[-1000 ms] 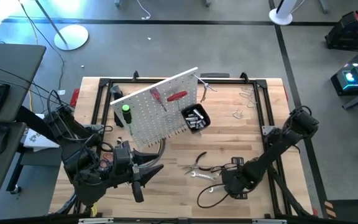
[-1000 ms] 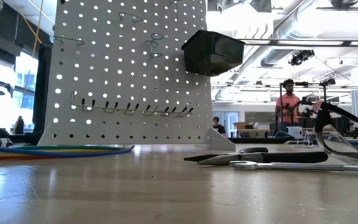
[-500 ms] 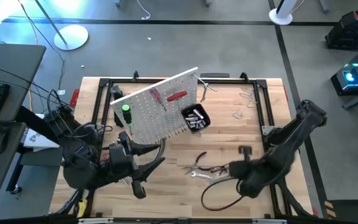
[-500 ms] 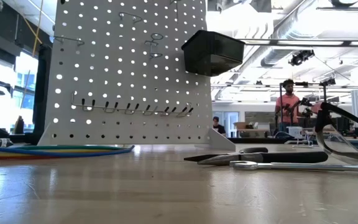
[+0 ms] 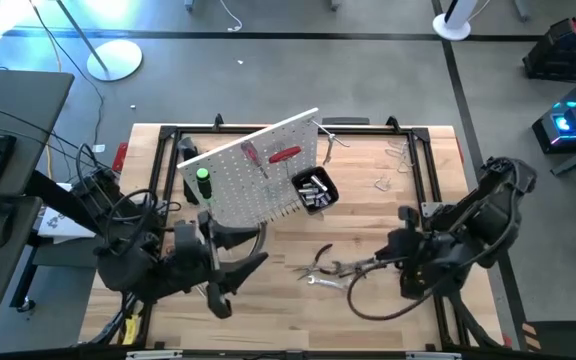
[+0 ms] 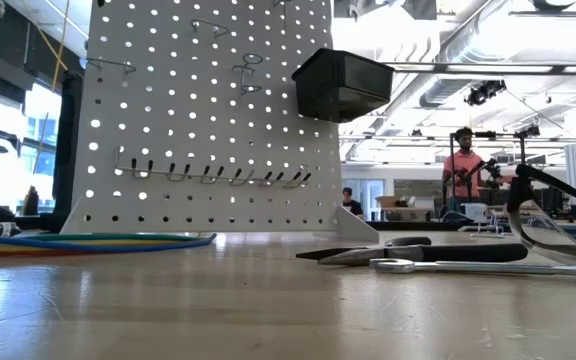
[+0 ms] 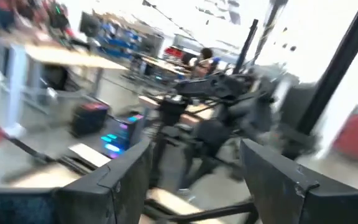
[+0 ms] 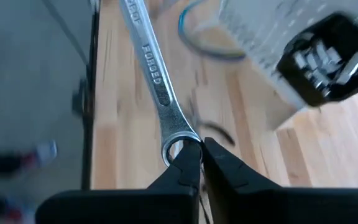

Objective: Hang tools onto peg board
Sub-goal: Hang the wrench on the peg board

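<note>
The white peg board [image 5: 253, 175] stands tilted on the table's far left, bearing a green-handled screwdriver [image 5: 203, 181], a red-handled tool [image 5: 285, 154] and a black bin [image 5: 315, 190]. My right gripper [image 8: 199, 149] is raised above the table's right half, shut on a silver wrench [image 5: 360, 266]. Black-handled pliers [image 5: 322, 260] and a second wrench [image 6: 478, 266] lie flat on the table. My left gripper [image 7: 197, 180] hovers open near the table's left front, pointing about level, with nothing between its fingers. My right gripper pinches the wrench's ring end [image 8: 178, 146] between its two fingertips. The fingers slant down toward the table, and the wrench's shaft [image 8: 151, 59] runs on ahead of them, along their line. The wrench is lifted clear of the table.
A curved bundle of coloured cables [image 6: 88, 240] lies in front of the peg board. A black metal frame [image 5: 430, 170] borders the work area. A black cable loop [image 5: 368, 305] hangs from my right arm. Metal clamps [image 5: 393, 165] lie at the far right. A person [image 6: 461, 165] stands in the room behind.
My right gripper has risen well above the table and moved a little toward its right edge, tipping as it went; it stays shut, and the wrench has come up clear with it. My left gripper has risen slightly and tipped up toward level.
</note>
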You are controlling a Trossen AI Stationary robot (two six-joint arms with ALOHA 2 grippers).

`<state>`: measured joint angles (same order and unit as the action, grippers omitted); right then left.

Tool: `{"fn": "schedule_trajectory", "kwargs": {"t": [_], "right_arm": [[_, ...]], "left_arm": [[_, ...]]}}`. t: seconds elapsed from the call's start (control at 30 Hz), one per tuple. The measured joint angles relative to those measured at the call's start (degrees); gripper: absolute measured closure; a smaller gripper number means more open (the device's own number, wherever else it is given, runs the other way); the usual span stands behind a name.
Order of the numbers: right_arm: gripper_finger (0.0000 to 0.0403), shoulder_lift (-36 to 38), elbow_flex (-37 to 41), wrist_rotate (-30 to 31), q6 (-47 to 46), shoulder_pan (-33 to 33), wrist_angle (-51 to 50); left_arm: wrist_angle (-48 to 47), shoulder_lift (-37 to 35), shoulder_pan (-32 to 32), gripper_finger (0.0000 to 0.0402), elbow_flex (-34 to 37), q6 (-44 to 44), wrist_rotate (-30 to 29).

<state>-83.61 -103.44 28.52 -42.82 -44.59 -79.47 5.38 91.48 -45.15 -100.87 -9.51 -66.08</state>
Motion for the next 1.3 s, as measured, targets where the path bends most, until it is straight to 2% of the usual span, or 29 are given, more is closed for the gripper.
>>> {"fn": "schedule_trajectory", "kwargs": {"t": [0.03, 0.1, 0.23, 0.3, 0.4, 0.53, 0.63, 0.8, 1.0, 1.07, 1.2, 1.3], "right_arm": [[0.0403, -0.4, 0.0, -1.9, 1.5, 0.1, -1.2], [0.0403, -1.7, 0.4, -5.7, 5.9, 0.8, -2.5], [0.0403, -5.7, 0.8, -13.9, 17.6, 2.5, -3.0], [0.0403, -8.5, 0.8, -16.3, 23.5, 3.2, -2.8], [0.0403, -11.8, 0.9, -18.0, 30.5, 4.3, -1.8], [0.0403, -15.1, 0.9, -19.7, 38.9, 5.6, 3.6], [0.0403, -16.0, 0.4, -19.7, 41.6, 6.9, 6.9], [0.0403, -16.2, -2.7, -18.0, 42.3, 7.9, 6.4], [0.0403, -16.2, -3.7, -16.6, 44.8, 8.5, 5.9], [0.0403, -16.4, -3.7, -16.4, 44.8, 9.2, 6.4], [0.0403, -16.6, -3.7, -15.0, 45.2, 9.9, 6.7], [0.0403, -16.6, -3.6, -15.0, 45.4, 10.1, 6.4]], "left_arm": [[-0.3, 0.0, 0.0, 0.0165, 0.0, -3.4, 1.4], [-3.0, 0.0, 1.2, 0.0165, 0.0, -12.6, 7.9], [-17.6, 0.5, 5.6, 0.0165, 0.0, -40.9, 26.2], [-25.5, 1.8, 7.8, 0.0165, 0.0, -52.2, 35.3], [-31.5, 5.0, 10.9, 0.0165, 0.0, -57.4, 45.6], [-29.2, 8.8, 15.2, 0.0165, 0.0, -58.0, 55.4], [-28.0, 12.3, 17.9, 0.0165, 0.0, -59.4, 63.0], [-26.7, 15.7, 19.0, 0.0165, 0.0, -63.0, 67.5], [-16.1, 17.8, 19.5, 0.0165, 0.0, -63.8, 67.7], [-15.5, 18.5, 19.7, 0.0165, -0.1, -65.8, 68.0], [-15.7, 21.3, 20.1, 0.0165, 0.0, -69.7, 73.4], [-15.0, 22.1, 20.1, 0.0165, 0.0, -70.9, 75.0]]}}
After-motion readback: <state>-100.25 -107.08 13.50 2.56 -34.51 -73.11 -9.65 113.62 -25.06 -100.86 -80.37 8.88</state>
